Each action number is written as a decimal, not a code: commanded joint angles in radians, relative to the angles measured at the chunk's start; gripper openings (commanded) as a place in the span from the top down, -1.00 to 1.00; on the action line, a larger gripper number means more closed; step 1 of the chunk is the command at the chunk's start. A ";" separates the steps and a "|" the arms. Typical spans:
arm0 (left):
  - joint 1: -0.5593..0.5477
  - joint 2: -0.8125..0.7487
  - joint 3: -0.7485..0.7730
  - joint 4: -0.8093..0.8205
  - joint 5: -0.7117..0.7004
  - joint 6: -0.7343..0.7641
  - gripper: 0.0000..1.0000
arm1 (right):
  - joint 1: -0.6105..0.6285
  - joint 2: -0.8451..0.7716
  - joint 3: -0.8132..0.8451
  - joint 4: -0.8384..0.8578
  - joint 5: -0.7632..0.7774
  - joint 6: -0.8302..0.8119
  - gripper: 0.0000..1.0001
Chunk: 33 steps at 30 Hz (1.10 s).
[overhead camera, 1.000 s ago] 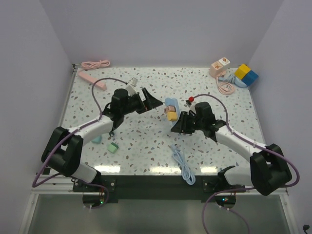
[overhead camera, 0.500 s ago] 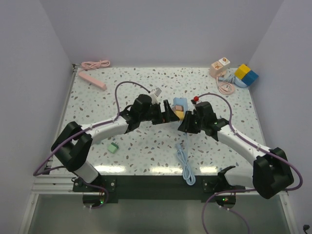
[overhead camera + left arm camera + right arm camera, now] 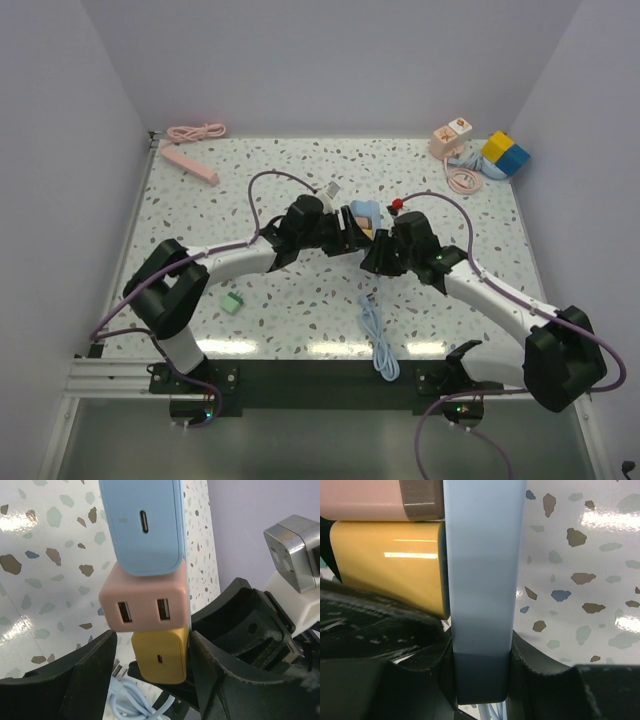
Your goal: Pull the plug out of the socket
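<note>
One socket [image 3: 485,580] sits clamped in right end effector [image 3: 482,677]; left end effector [image 3: 155,667] grip unclear.

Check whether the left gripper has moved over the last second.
Yes. The left gripper has moved right, away from the pink bar at the far left corner, and now straddles the yellow plug on the socket strip.

**Bright, even light, glare on the glossy desk**

From above, the light is diffuse and bright. Shadows under the arms are soft, and white glare patches sit on the desk [image 3: 240,346] near its front edge. The left wrist view is sharp, though the left hand [image 3: 155,650] is underexposed black. In the right wrist view a highlight streaks the yellow plug [image 3: 390,575]. The blue socket [image 3: 485,580] darkens into shadow inside the right hand [image 3: 481,660], whose nearest parts look soft.
</note>
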 commanded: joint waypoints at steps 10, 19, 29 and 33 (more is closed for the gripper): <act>-0.010 -0.045 -0.027 0.085 -0.073 -0.053 0.98 | 0.069 -0.023 0.028 0.074 0.134 0.086 1.00; 0.019 -0.284 -0.284 0.164 -0.168 -0.053 1.00 | 0.016 -0.040 -0.046 0.004 0.300 0.352 1.00; 0.193 -0.625 -0.472 -0.120 -0.271 0.027 1.00 | 0.015 -0.018 0.002 0.066 0.234 0.249 1.00; 0.440 -0.683 -0.516 -0.426 -0.262 0.134 1.00 | 0.013 -0.011 0.031 0.046 0.183 0.174 1.00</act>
